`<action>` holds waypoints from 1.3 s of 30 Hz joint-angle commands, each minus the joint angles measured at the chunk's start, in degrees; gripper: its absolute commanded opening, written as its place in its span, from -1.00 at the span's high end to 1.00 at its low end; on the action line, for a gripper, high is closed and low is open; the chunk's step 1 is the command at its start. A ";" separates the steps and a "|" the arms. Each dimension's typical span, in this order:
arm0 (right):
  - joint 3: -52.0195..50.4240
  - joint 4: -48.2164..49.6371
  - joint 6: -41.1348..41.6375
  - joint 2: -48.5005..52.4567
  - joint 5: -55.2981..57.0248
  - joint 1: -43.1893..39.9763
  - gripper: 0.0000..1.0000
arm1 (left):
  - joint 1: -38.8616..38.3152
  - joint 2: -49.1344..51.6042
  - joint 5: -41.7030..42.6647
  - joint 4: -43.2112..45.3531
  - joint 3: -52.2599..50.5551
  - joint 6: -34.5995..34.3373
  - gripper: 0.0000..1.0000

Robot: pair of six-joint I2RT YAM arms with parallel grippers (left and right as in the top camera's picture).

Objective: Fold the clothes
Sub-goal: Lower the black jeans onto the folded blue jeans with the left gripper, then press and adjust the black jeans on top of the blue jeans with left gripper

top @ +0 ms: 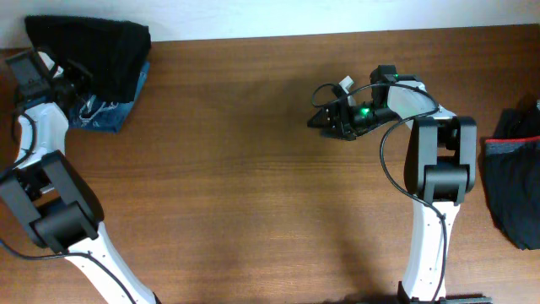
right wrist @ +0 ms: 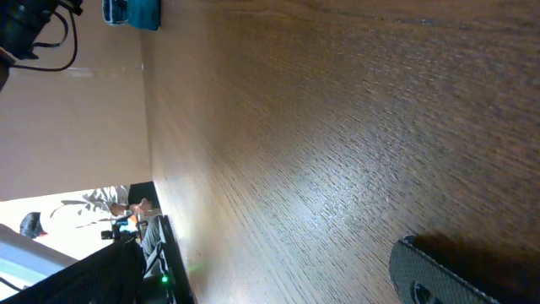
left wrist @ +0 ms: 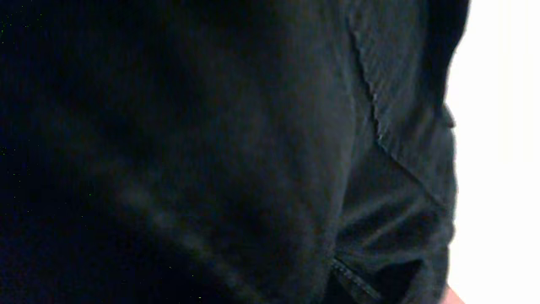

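The black trousers (top: 91,49) lie bunched at the table's far left corner, partly over the faded blue jeans (top: 108,114). My left gripper (top: 66,78) is buried in the trousers' left edge and grips the cloth, with its fingers hidden. Black fabric (left wrist: 211,143) fills the left wrist view. My right gripper (top: 324,118) hovers open over bare wood right of the middle, holding nothing. Both of its fingers (right wrist: 439,274) show in the right wrist view. The jeans (right wrist: 135,12) appear far off there. A dark garment with a reddish band (top: 513,173) lies at the right edge.
The brown wooden table (top: 245,186) runs between the two piles. A white wall borders the far edge (top: 337,15). Both arm bases stand at the near edge, left (top: 59,224) and right (top: 434,253).
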 commanded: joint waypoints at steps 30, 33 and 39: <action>-3.10 -0.68 0.09 5.05 11.98 -0.02 -0.97 | 11.15 1.09 -1.44 -5.73 2.03 7.82 -0.11; -3.10 -0.70 0.09 5.05 11.98 -0.02 -0.97 | 11.43 0.83 -1.44 -6.56 2.21 7.85 -0.04; -3.10 -0.68 0.09 5.05 11.98 -0.02 -0.97 | 11.30 -1.81 0.02 -9.11 3.45 10.01 -0.04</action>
